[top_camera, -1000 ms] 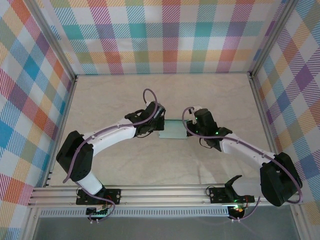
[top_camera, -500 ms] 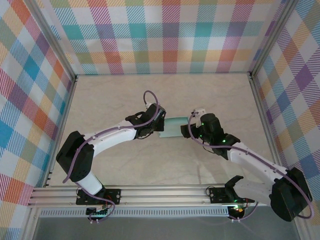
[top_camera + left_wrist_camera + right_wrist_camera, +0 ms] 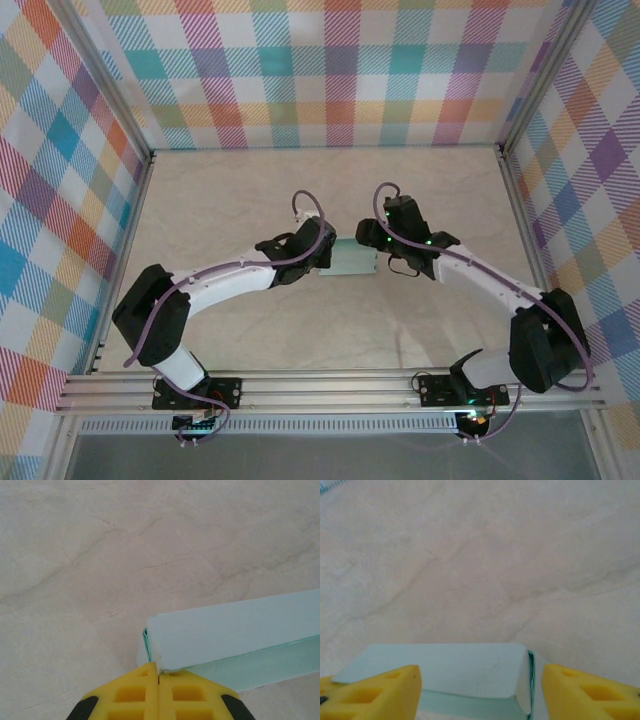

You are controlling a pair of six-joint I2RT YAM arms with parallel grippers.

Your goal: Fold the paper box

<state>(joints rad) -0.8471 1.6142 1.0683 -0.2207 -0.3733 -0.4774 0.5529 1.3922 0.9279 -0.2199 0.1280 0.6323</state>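
Left claw [image 3: 158, 681] is clamped on a corner of the paper box [image 3: 235, 630]; my right claw [image 3: 480, 676] gapes wide, straddling its other end; it lies mid-desk [image 3: 230, 200].

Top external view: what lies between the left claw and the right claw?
The paper box spans that gap in the top external view, with the left claw at one end and the right claw at the other.
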